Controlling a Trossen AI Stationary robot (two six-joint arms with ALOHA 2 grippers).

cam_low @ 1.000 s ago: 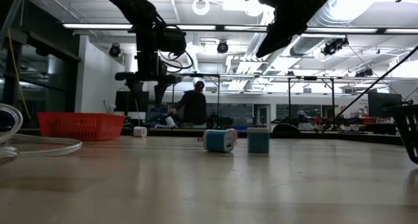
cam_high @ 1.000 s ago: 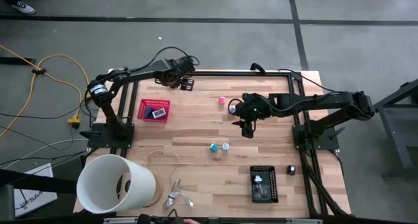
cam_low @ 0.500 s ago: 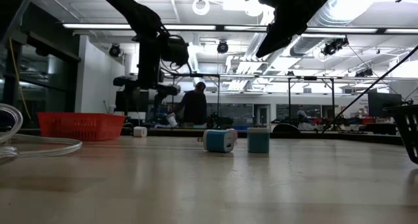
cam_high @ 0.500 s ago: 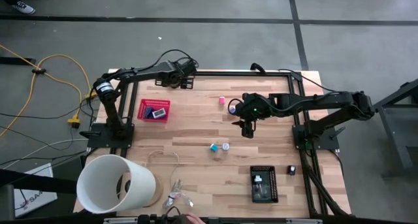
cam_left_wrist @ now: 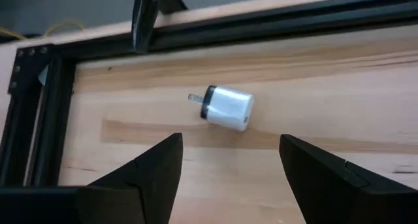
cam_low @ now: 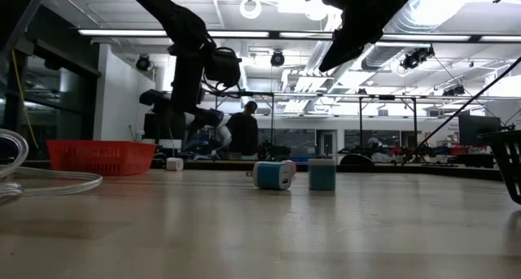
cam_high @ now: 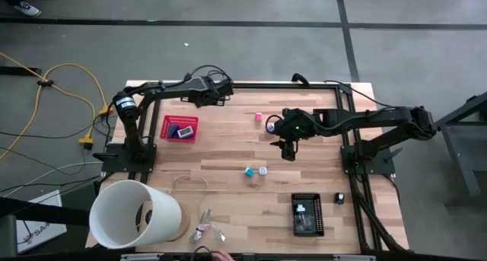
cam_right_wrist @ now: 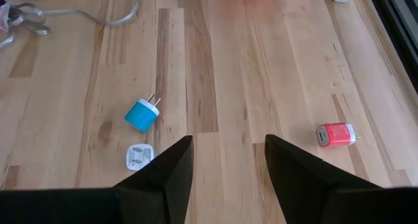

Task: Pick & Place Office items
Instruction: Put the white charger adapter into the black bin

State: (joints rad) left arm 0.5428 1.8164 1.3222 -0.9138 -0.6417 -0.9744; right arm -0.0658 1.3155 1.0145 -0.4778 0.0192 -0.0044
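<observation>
Left end effector [cam_left_wrist: 225, 168]: turned nearly in place near the desk's [cam_high: 304, 170] far edge, jaws open, empty, framing white charger [cam_left_wrist: 226, 108]; grasp judged next.

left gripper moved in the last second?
Yes. In the high view the left gripper has turned nearly in place near the table's far edge rail, to the right of the red basket.

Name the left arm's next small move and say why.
Probably lower the left gripper straight onto the white charger and close. Its fingers stand open and empty, with the charger lying on its side on the table just ahead, between their lines.
</observation>
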